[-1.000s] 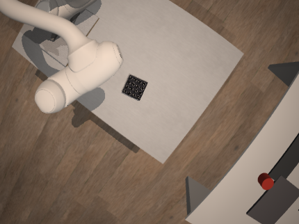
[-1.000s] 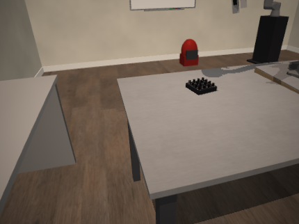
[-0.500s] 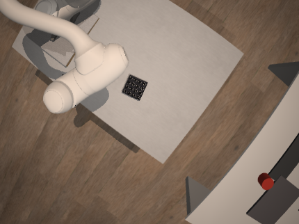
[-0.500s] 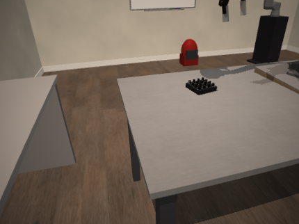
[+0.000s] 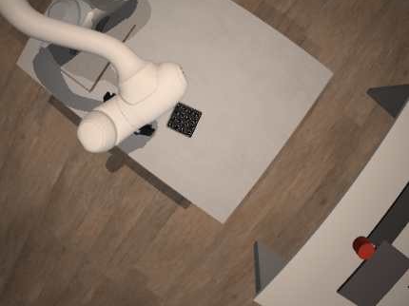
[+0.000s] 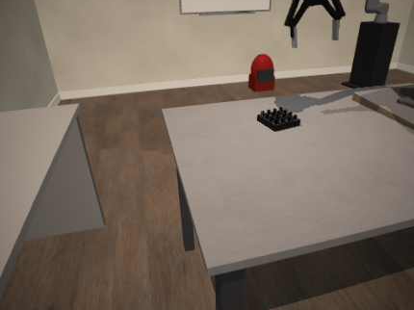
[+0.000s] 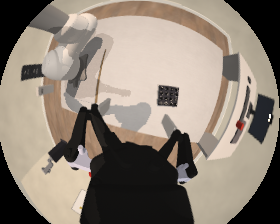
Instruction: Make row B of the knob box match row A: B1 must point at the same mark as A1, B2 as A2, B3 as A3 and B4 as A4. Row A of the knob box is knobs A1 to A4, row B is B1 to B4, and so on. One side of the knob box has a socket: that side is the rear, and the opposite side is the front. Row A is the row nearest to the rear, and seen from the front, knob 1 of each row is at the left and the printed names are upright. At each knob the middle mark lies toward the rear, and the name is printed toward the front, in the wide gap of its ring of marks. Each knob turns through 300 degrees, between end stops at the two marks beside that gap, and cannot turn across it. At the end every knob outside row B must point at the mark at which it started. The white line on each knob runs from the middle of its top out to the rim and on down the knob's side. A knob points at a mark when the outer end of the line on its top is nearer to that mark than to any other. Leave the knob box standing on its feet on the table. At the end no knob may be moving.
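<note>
With the gripper (image 6: 314, 33) spread fully and empty high above the box (image 6: 278, 119), a neighbouring knob could be nudged if the descent is misaligned.

Cream arm (image 5: 128, 93) above grey table (image 5: 247, 74), just beside black knob box (image 5: 185, 120).

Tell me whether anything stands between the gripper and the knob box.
Nothing visible does. The gripper hangs open and empty, high above the table. The knob box stands alone on its feet below, with only bare table surface around it. A flat board lies off to the side, apart from the box.
</note>
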Controlling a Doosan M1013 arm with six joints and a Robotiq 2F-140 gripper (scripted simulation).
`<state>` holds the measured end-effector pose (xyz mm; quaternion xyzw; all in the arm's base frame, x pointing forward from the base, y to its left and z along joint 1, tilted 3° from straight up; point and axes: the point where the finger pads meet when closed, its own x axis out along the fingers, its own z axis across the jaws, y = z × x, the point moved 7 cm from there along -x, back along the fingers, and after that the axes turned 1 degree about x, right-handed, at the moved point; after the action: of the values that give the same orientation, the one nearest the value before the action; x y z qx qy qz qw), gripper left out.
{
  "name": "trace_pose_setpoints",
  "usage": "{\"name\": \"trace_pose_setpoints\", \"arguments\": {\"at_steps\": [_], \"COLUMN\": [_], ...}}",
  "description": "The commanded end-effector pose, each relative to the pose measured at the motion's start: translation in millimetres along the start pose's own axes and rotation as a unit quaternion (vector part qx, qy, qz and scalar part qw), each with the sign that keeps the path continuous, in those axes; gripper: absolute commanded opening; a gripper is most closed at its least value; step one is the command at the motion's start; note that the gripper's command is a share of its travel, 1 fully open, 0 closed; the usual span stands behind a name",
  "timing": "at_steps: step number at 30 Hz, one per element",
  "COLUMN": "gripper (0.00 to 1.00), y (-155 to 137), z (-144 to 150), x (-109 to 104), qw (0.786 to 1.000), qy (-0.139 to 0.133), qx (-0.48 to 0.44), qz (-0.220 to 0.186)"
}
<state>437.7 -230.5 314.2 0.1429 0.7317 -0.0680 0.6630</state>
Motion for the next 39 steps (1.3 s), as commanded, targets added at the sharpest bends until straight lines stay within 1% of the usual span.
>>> {"name": "trace_pose_setpoints", "arguments": {"at_steps": [1, 3, 4, 6, 11, 13, 14, 18, 20, 21, 22, 24, 25, 26, 27, 28, 33, 34, 35, 37, 39], "gripper": [1.0, 1.0, 1.0, 1.0, 1.0, 1.0, 1.0, 1.0, 1.0, 1.0, 1.0, 1.0, 1.0, 1.0, 1.0, 1.0, 1.0, 1.0, 1.0, 1.0, 1.0], "y": [3, 3, 5, 6, 9, 11, 11, 15, 15, 17, 18, 19, 20, 21, 22, 23, 27, 28, 30, 30, 32], "z": [10, 10, 16, 18, 29, 33, 34, 43, 43, 47, 48, 51, 52, 55, 56, 58, 64, 66, 68, 68, 71], "x": [15, 15, 25, 29, 49, 57, 59, 76, 76, 85, 87, 94, 96, 102, 104, 109, 126, 130, 135, 135, 144], "qw": [0.997, 0.997, 0.992, 0.989, 0.97, 0.96, 0.957, 0.93, 0.93, 0.912, 0.907, 0.892, 0.888, 0.873, 0.868, 0.855, 0.808, 0.797, 0.781, 0.781, 0.75], "qy": [-0.006, -0.006, -0.011, -0.012, -0.021, -0.025, -0.026, -0.033, -0.033, -0.037, -0.038, -0.041, -0.041, -0.043, -0.044, -0.046, -0.052, -0.053, -0.054, -0.054, -0.057], "qx": [0.078, 0.078, 0.126, 0.144, 0.24, 0.28, 0.287, 0.367, 0.367, 0.409, 0.418, 0.451, 0.458, 0.485, 0.494, 0.516, 0.586, 0.602, 0.622, 0.622, 0.659], "qz": [-0.005, -0.005, -0.005, -0.005, -0.004, -0.003, -0.003, 0.001, 0.001, 0.003, 0.003, 0.006, 0.006, 0.008, 0.009, 0.011, 0.018, 0.019, 0.022, 0.022, 0.027]}}
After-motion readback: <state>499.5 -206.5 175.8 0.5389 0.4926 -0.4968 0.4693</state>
